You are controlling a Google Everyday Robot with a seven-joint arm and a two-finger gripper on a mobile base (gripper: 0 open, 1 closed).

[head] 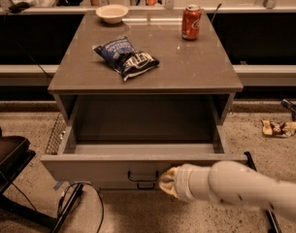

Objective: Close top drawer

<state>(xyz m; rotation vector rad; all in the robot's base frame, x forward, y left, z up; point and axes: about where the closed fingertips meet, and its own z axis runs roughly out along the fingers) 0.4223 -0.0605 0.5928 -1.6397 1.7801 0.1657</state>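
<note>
The top drawer point(99, 171) stands pulled out of the grey cabinet, with its empty inside showing. Its plain grey front faces me, with a small dark bail handle point(142, 178) at centre. My gripper point(166, 182), at the end of a white arm coming in from the lower right, rests against the drawer front just right of the handle. Only the top of the next drawer down, with its dark handle, shows below.
On the cabinet top point(196, 72) lie a blue chip bag point(125, 57), a red soda can point(191, 22) and a white bowl point(112, 12). A black chair point(9, 164) and cables point(74, 198) are at lower left. Litter point(281, 127) lies on the floor at right.
</note>
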